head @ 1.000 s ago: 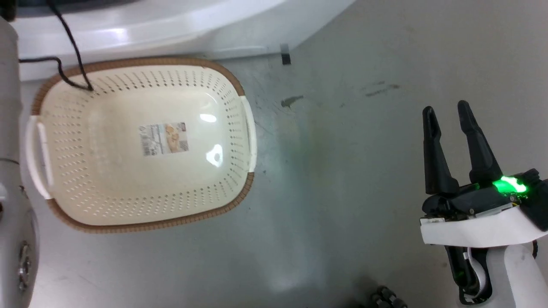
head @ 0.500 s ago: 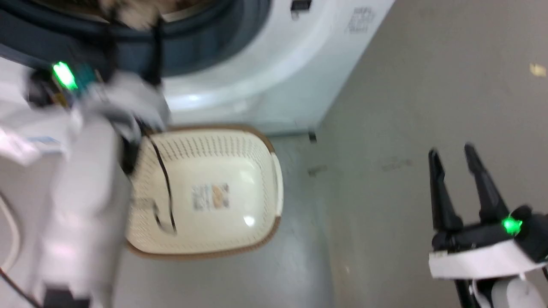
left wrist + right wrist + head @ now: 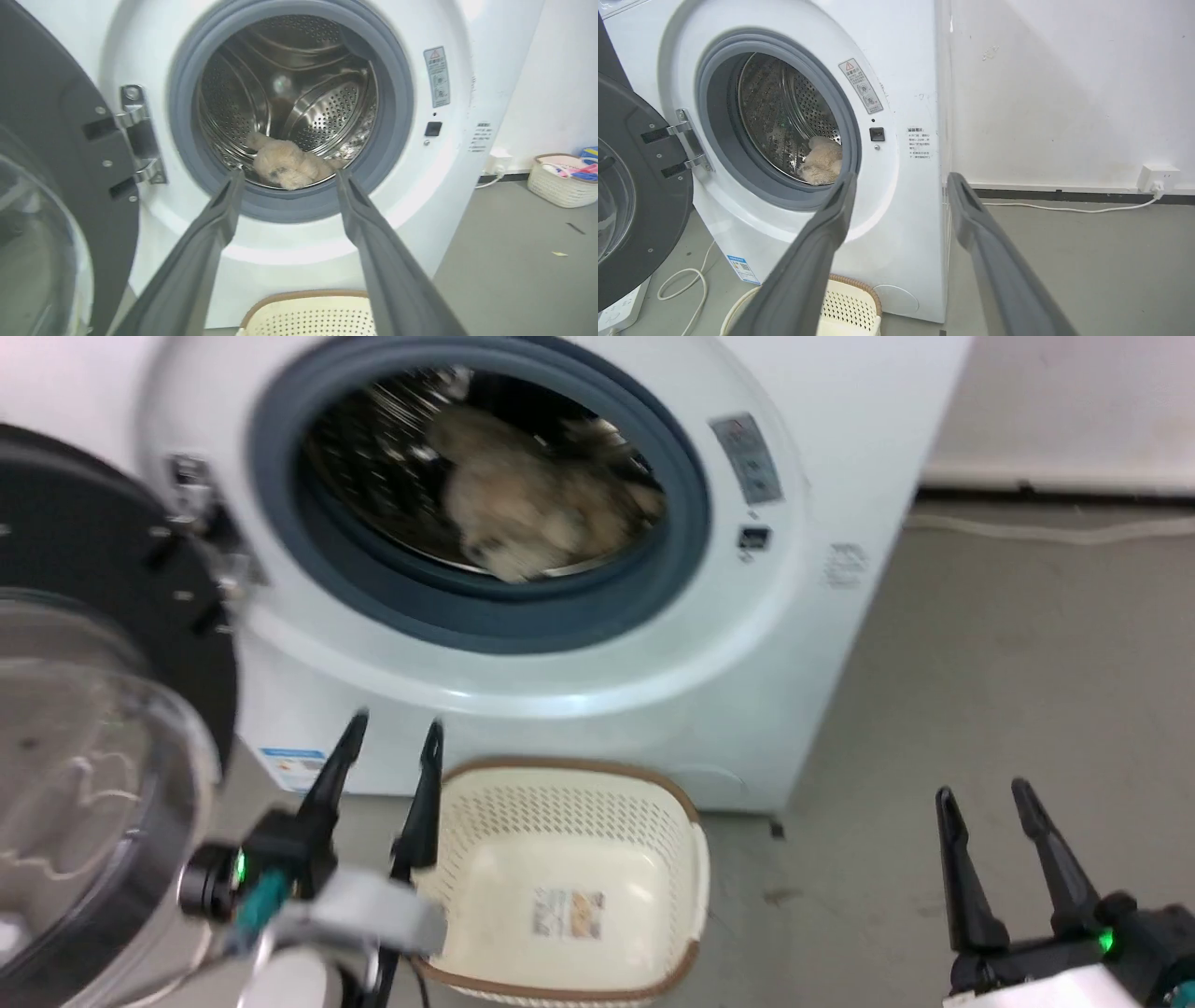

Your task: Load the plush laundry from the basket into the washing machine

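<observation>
The beige plush laundry lies inside the steel drum of the washing machine, also seen as the plush and plush in the wrist views. The machine's black-framed door hangs open at the left. On the floor in front stands the cream basket with nothing but its label sticker inside. My left gripper is open beside the basket's left rim, holding nothing. My right gripper is open above the floor at the lower right, also holding nothing.
A white cable runs along the floor to a wall socket right of the washer. Another cable and a power strip lie left of the machine. A second basket with colourful items stands at the far right wall.
The head camera has tilted up from the basket to the washer's drum. My left gripper has risen and is now beside the basket.
</observation>
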Robot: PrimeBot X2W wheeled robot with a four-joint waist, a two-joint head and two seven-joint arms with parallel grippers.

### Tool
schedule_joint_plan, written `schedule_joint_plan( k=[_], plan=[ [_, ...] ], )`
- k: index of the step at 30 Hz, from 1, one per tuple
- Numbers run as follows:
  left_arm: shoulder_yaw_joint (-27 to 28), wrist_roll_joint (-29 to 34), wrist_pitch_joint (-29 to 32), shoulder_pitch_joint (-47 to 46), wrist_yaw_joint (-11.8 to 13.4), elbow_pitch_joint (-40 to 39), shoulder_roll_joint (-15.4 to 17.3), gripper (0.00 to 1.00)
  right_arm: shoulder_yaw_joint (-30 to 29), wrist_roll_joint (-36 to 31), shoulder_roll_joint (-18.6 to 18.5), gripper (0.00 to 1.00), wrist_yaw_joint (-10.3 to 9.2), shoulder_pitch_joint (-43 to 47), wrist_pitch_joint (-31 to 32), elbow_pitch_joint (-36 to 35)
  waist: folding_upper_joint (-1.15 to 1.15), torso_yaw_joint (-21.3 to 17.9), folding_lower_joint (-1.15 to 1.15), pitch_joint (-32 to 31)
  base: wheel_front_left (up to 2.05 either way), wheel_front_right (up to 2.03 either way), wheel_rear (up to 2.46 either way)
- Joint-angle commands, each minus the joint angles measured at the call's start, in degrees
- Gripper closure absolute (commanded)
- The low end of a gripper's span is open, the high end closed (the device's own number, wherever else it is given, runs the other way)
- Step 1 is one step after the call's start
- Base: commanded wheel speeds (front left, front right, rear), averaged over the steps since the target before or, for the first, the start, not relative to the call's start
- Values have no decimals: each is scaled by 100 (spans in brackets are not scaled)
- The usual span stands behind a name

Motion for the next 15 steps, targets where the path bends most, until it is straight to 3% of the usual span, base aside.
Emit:
schedule_joint_plan(
  k=[1,8,15],
  plan=[
    [41,15,-31,194,36,-146,-22,0,-5,-40,46,0,5,108,-24,9,0,375,2,-396,0,0,0],
    [46,270,-31,1127,139,-872,-92,0,-153,-200,137,0,5,330,-24,55,0,465,2,-613,0,0,0],
    [-88,421,-31,1516,89,-780,-186,0,-252,-268,198,0,5,448,-24,139,0,379,2,-700,0,0,0]
  ],
)
